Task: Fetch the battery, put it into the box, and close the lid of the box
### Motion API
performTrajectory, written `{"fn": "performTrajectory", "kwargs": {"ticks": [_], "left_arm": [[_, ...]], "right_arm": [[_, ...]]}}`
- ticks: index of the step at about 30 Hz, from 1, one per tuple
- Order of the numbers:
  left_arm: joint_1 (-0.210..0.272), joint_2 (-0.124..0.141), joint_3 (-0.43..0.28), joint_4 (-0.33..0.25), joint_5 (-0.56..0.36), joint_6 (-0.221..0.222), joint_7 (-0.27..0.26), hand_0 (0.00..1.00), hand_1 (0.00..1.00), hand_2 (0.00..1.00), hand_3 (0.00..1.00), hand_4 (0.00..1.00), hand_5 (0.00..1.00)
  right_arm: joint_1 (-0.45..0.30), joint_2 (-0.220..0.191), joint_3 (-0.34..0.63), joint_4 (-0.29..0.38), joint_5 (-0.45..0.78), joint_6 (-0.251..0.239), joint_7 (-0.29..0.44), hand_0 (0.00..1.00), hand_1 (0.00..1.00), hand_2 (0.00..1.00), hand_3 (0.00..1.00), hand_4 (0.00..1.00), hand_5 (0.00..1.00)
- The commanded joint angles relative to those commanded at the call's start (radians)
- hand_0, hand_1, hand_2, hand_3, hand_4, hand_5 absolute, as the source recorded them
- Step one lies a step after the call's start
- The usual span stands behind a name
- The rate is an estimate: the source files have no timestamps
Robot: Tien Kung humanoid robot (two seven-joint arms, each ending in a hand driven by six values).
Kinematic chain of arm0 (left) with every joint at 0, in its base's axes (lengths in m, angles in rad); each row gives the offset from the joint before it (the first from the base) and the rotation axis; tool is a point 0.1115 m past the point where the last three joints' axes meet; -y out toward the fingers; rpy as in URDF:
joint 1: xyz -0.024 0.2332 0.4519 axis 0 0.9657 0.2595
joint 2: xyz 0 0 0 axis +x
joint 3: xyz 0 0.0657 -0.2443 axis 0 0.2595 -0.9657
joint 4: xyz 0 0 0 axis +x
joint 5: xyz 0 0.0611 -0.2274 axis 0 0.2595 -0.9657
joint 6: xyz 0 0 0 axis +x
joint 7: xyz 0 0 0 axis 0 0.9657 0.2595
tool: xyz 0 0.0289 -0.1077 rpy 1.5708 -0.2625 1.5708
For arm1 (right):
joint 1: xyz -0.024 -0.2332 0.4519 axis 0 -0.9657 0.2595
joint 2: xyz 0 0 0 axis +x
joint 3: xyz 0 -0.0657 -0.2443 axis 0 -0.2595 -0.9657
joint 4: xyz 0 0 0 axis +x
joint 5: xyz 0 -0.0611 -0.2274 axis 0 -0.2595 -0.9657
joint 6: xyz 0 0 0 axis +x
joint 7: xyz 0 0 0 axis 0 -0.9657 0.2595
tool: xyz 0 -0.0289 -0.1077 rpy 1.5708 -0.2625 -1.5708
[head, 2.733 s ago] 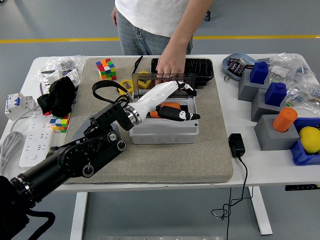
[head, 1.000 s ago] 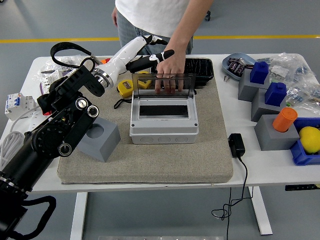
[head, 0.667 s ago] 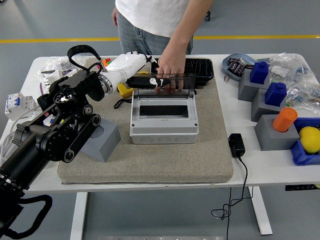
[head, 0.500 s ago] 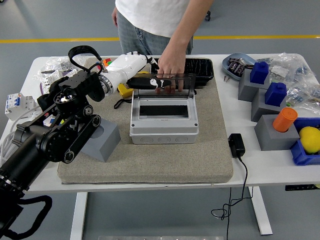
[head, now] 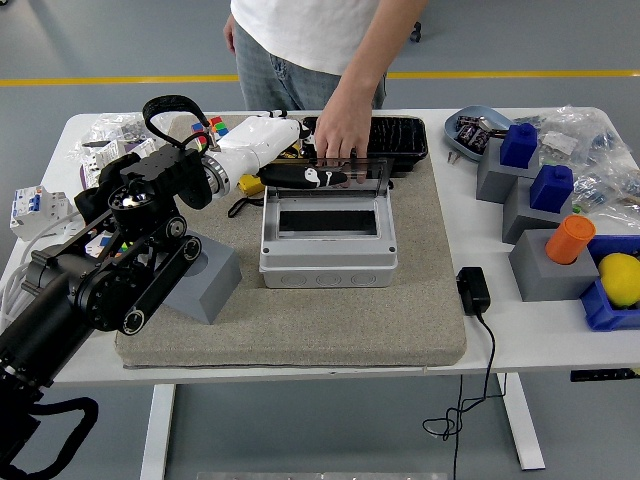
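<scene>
The grey junction box (head: 328,252) sits in the middle of the felt mat (head: 420,310). Its smoky clear lid (head: 365,178) stands up at the box's back edge, tipped only slightly forward. My left hand (head: 325,177), white with black fingers, lies flat against the lid's left part, fingers stretched out and holding nothing. A person's hand (head: 340,128) is behind the lid at the box's far side. The box's inside looks dark through its window (head: 328,221), and I cannot see the battery in it. My right hand is out of the picture.
A grey block (head: 205,282) stands left of the box, close to my forearm. A yellow tape measure (head: 249,185) and a black tray (head: 405,135) lie behind the box. A power adapter (head: 472,289) and grey-blue blocks (head: 530,190) with an orange cylinder (head: 569,238) are at the right.
My left hand left the box's inside, rose up and left, then came to the lid. The lid has tipped forward and lower, with the person's hand still behind it.
</scene>
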Motion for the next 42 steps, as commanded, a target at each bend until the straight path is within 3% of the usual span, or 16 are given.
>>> {"fn": "performTrajectory", "kwargs": {"ticks": [3,9,22,33,38,40,41,42], "left_arm": [[0.005,0.009,0.019,-0.029,-0.073,-0.038,0.024,0.923,0.805,0.718,0.491,0.998,0.998],[0.011,0.018,0.054,-0.067,-0.127,-0.080,0.048,0.919,0.793,0.711,0.473,0.998,0.998],[0.024,0.032,0.143,-0.086,-0.207,-0.108,0.057,0.921,0.790,0.707,0.469,0.998,0.998],[0.023,0.033,0.153,-0.081,-0.218,-0.136,0.064,0.915,0.789,0.707,0.469,0.998,0.998],[0.030,0.028,0.133,-0.087,-0.207,-0.051,0.017,0.897,0.781,0.704,0.475,0.998,0.998],[0.037,0.021,0.096,-0.099,-0.196,-0.004,-0.013,0.897,0.781,0.704,0.475,0.998,0.998],[0.042,0.019,0.077,-0.105,-0.196,0.014,-0.024,0.847,0.763,0.704,0.542,0.998,0.998],[0.052,0.014,0.044,-0.119,-0.210,0.025,-0.037,0.847,0.763,0.704,0.542,0.998,0.998]], "right_arm": [[-0.001,0.000,0.002,0.000,-0.001,0.000,0.000,0.814,0.785,0.758,0.802,0.998,0.998],[0.002,0.000,-0.003,0.000,0.005,-0.001,0.003,0.814,0.784,0.758,0.803,0.998,0.998],[0.002,-0.002,0.002,0.000,0.004,-0.002,0.002,0.813,0.782,0.757,0.803,0.998,0.998],[0.002,-0.001,0.003,0.000,0.004,-0.002,0.003,0.813,0.776,0.756,0.802,0.998,0.998],[0.000,-0.001,0.001,0.000,0.003,-0.002,0.002,0.813,0.775,0.757,0.803,0.998,0.998],[-0.001,0.000,-0.001,0.000,0.004,-0.002,0.002,0.813,0.775,0.757,0.803,0.998,0.998],[-0.001,0.000,-0.001,0.000,0.004,-0.002,0.002,0.813,0.773,0.756,0.803,0.998,0.998],[-0.001,0.001,-0.002,0.000,0.004,-0.003,0.002,0.813,0.773,0.756,0.803,0.998,0.998]]}}
